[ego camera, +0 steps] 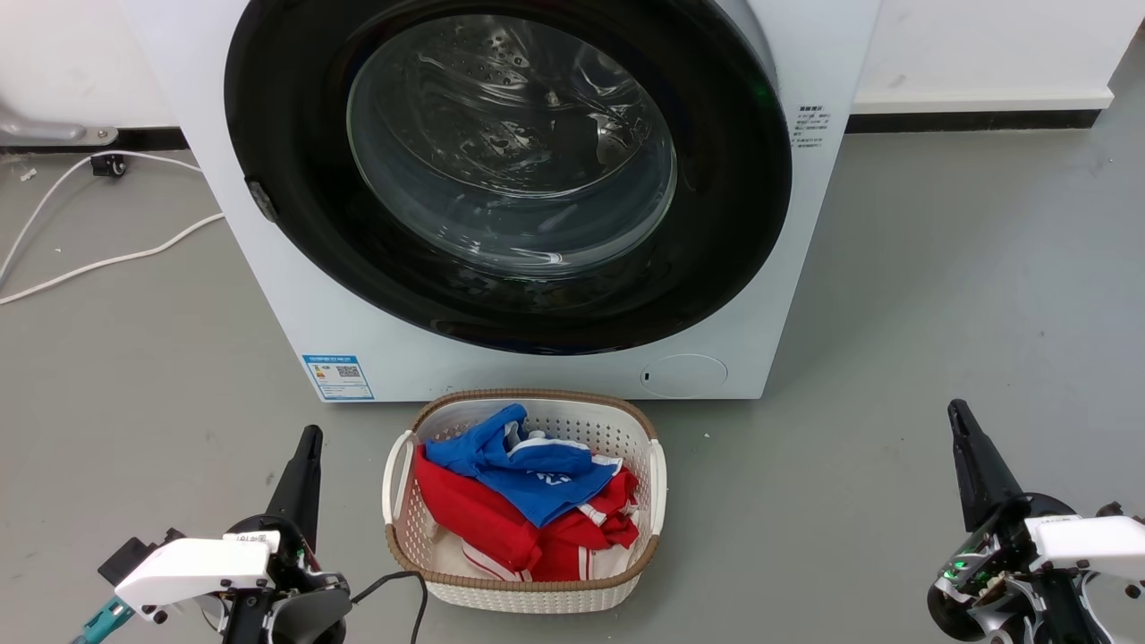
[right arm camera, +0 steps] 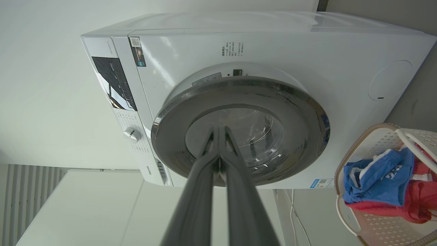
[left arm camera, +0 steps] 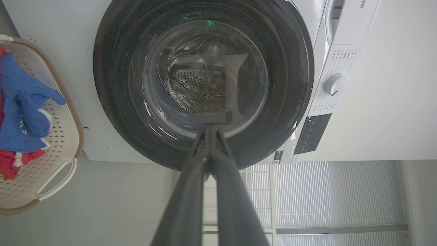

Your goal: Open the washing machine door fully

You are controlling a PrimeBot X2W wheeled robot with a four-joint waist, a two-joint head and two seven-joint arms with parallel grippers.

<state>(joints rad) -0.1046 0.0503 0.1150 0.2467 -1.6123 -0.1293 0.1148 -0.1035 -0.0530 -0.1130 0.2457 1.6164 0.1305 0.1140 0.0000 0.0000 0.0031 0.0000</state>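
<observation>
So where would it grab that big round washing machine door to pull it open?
Probably at the small grey catch on the black rim of the washing machine door, on the robot's left. The opposite side sits on a white collar, likely the hinge, so the left pincer should come from the left and pull that edge outward.

A white perforated laundry basket (ego camera: 590, 425) with a brown woven rim stood on the grey floor (ego camera: 939, 295). Inside, a blue garment (ego camera: 537, 476) lay on top of red garments (ego camera: 470, 519). Two white cables (ego camera: 116, 259) trailed across the floor at far left. A black skirting strip (ego camera: 975, 120) lined the wall base.
</observation>
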